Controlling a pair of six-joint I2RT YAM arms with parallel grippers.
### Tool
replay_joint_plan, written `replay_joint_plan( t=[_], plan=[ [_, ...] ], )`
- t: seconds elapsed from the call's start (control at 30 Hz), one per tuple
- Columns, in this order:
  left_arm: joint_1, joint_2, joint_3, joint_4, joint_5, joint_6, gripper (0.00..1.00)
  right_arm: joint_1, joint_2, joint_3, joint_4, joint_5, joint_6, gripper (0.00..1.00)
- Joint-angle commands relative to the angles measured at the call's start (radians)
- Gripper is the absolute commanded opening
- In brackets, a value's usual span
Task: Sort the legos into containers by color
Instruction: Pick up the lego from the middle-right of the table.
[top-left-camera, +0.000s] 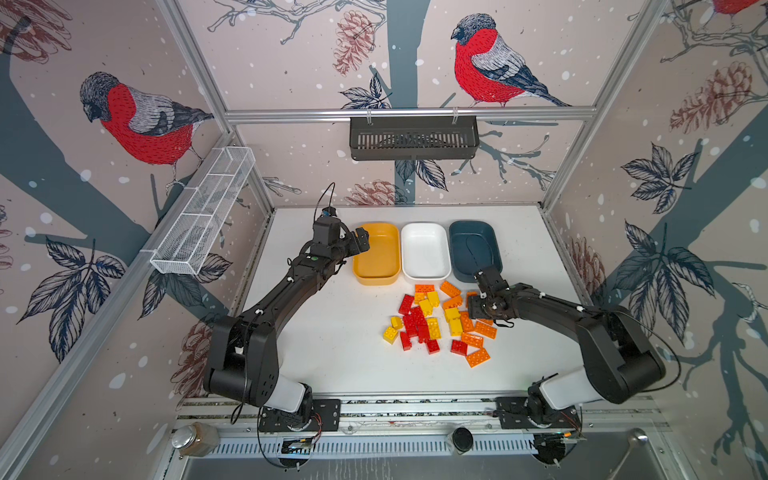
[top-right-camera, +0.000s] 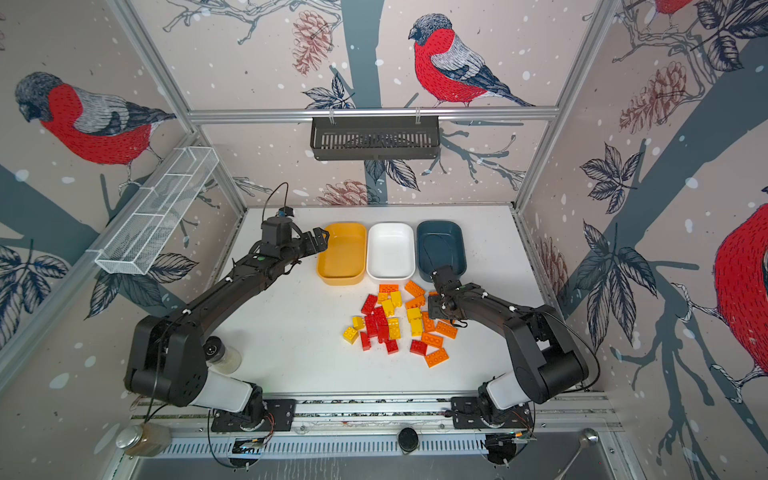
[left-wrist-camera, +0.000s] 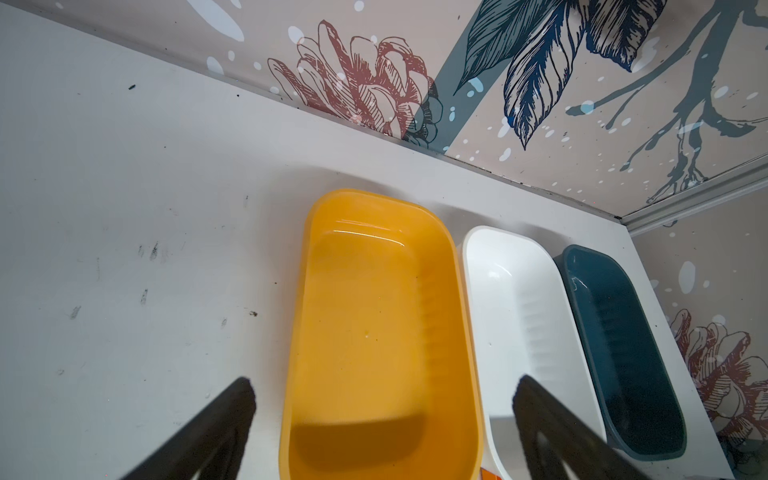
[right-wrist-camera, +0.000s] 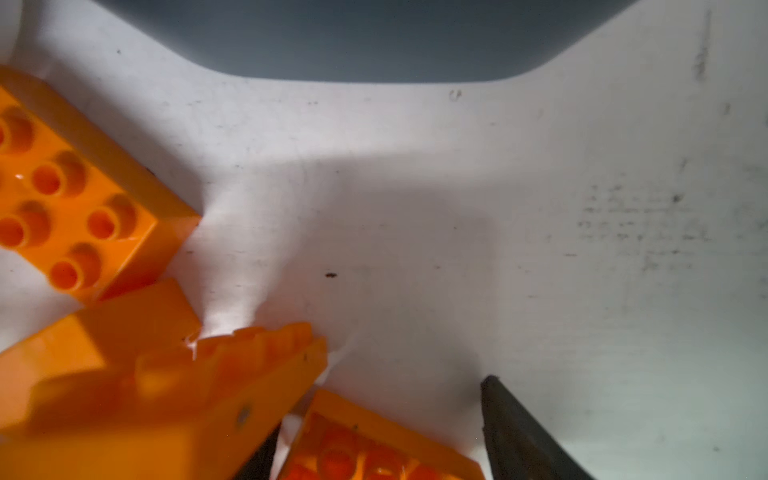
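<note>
Currently, your stock reads as follows.

Containers: three shallow, glossy plastic trays with rounded corners stand in a row at the far side of the white table (top-left-camera: 316, 340). The yellow-orange tray (top-left-camera: 374, 280) is at the left, the white tray (top-left-camera: 426, 275) in the middle and the dark teal tray (top-left-camera: 455, 253) at the right, each just beside the next.

Legos (top-left-camera: 432, 324): hard, shiny studded bricks in red, yellow and orange, both square and oblong. They lie in a loose heap on the table just near of the white and teal trays.

Left gripper (left-wrist-camera: 384, 386): you have it above the near left end of the yellow-orange tray. Its matte black fingers (left-wrist-camera: 232, 415) are spread wide with nothing held.

Right gripper (right-wrist-camera: 380, 415): it is low at the far right edge of the heap, near of the teal tray. Its dark fingers (right-wrist-camera: 515, 428) stand on either side of an orange brick (right-wrist-camera: 374, 449). You cannot tell from the right wrist view whether they pinch it. Another orange brick (right-wrist-camera: 75, 199), with round hollow studs facing up, lies close by.
</note>
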Motion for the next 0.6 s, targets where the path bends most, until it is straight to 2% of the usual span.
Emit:
replay_joint_plan(
  t=[0.0,0.13,0.33,0.57],
  plan=[
    [0.002,-0.004,0.002,0.028,-0.013,0.003,0.97,0.002,0.003,-0.005,-0.034,0.045,-0.011,0.72],
    [0.003,0.000,0.004,0.020,-0.024,0.005,0.97,-0.010,0.009,-0.007,-0.036,0.031,-0.006,0.69],
    [0.003,0.008,0.007,0.012,-0.029,0.004,0.97,-0.026,-0.029,-0.017,-0.082,0.069,0.095,0.84],
    [0.002,0.025,0.011,0.008,-0.032,0.005,0.97,-0.037,-0.105,-0.091,-0.065,0.039,0.232,0.86]
  ],
)
